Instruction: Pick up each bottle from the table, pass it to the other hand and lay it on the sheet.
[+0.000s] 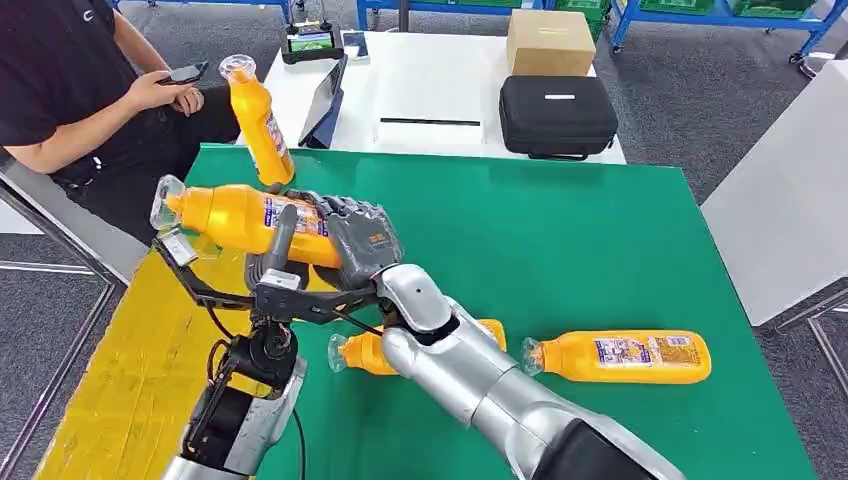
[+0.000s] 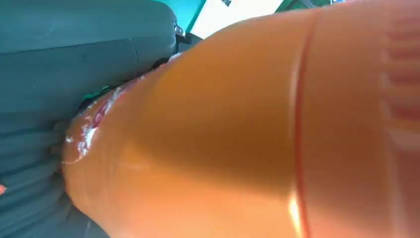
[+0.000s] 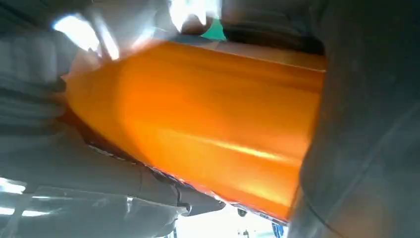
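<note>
The robot is in the middle of passing a bottle from one hand to the other. The held bottle [image 1: 240, 220] is orange and lies on its side in the air, above the left part of the green worktop [image 1: 560, 250]. Its clear cap points left.

The right hand [image 1: 350, 240] is wrapped around the fat end of the bottle. Its dark fingers curl over the top, so it is clamped on the bottle. The left hand [image 1: 275, 265] comes up from below, and one grey finger stands against the bottle's side. It seems to be holding the bottle too, but I cannot tell how tight. Both hands likely need to be on it so it does not drop during the pass.

The yellow sheet [image 1: 130, 370] lies on the near left, just under the hands. That is where the bottle should go, so the pass is done close to it.

More bottles wait. One standing bottle [image 1: 258, 120] is at the far left edge. One lying bottle [image 1: 625, 357] is on the near right. Another lying bottle [image 1: 365, 352] is partly hidden behind the right arm.

The head view shows the whole worktop and a person [image 1: 80, 90] sitting at the far left with a phone. The wrist views are very close. They show orange plastic pressed against grey hand parts, so the bottle sits deep in the hands.
</note>
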`<state>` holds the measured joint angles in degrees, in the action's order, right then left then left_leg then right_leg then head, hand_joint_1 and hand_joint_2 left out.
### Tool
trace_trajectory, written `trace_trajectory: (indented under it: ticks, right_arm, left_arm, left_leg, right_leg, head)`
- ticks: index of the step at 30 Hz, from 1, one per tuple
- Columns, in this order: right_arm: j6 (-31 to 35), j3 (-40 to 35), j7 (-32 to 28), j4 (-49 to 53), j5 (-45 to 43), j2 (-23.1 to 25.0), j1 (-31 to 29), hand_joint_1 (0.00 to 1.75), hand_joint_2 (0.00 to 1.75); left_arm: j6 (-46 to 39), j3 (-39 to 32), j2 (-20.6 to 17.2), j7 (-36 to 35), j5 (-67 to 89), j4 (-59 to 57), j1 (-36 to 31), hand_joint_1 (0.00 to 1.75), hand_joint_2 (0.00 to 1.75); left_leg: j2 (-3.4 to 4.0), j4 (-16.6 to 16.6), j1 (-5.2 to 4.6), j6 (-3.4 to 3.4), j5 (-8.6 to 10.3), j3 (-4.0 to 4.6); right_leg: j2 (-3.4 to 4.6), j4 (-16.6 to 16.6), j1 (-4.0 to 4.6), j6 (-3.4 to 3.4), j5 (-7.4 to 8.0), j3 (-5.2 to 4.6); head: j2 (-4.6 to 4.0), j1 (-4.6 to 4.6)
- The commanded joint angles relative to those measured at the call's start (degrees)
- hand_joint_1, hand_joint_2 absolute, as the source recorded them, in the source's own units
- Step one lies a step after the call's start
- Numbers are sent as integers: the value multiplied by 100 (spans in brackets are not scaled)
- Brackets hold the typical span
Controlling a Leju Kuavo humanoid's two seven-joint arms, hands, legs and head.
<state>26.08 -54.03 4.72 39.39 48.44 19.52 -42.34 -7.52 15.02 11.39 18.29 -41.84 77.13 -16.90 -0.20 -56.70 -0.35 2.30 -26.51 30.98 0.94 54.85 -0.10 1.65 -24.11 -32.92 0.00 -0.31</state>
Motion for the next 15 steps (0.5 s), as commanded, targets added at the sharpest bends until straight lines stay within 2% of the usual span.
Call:
trace_trajectory:
  ticks: [1,4,8,9,11,12,13,15]
  right_arm:
    - [-431,45,131,-608,525,-170,292,0,0]
    - [-165,760,135,-201,840,-613,496,0,0]
    - [-631,1664,-47,1299,1256,-1178,1092,0,0]
    - [-831,1756,-56,1667,1309,-1302,1247,0,0]
    - [-1147,1741,-217,2526,1267,-1603,1635,0,0]
    - [-1174,1707,-249,2624,1264,-1642,1666,0,0]
    - [-1172,1587,-369,2952,1187,-1741,1800,0,0]
    - [-1181,1556,-390,3016,1140,-1759,1828,0,0]
  left_arm:
    - [-592,-387,-424,453,1146,291,-614,175,175]
    - [-1263,-759,-826,717,2695,68,-594,175,175]
    - [-2303,-1034,-1217,380,5491,-1185,-978,175,175]
    - [-2852,-995,-1336,156,6607,-1616,-1076,175,175]
    - [-3248,-1181,-1374,-91,8049,-2306,-1248,175,175]
    - [-3248,-1403,-1359,-177,8675,-2327,-1250,175,175]
    - [-3248,-1495,-1364,-218,9279,-2968,-1427,175,175]
    - [-3248,-1495,-1395,-264,9511,-3104,-1472,175,175]
  left_leg:
    - [-21,-3,11,-21,-7,-16]
    - [-14,9,7,-12,2,-16]
    - [-38,7,7,-12,7,-12]
    - [-53,10,7,-17,9,-18]
    - [-53,11,3,-17,10,-16]
    - [-44,11,3,-15,9,-17]
    - [-38,8,6,-13,7,-13]
    - [-40,6,1,-12,7,-10]
  right_leg:
    - [-32,-1,10,-5,-13,25]
    - [-20,-11,6,-4,-2,23]
    - [-37,-9,7,-3,-3,20]
    - [-56,-11,7,-3,-5,31]
    - [-54,-8,2,-2,-5,30]
    - [-45,-9,2,-2,-4,28]
    - [-38,-8,5,-2,-3,23]
    - [-40,-2,0,-1,-6,20]
  head:
    - [0,0]
    - [0,0]
    - [0,7]
    - [0,-4]
    - [0,-4]
    - [0,2]
    - [0,-2]
    - [0,0]
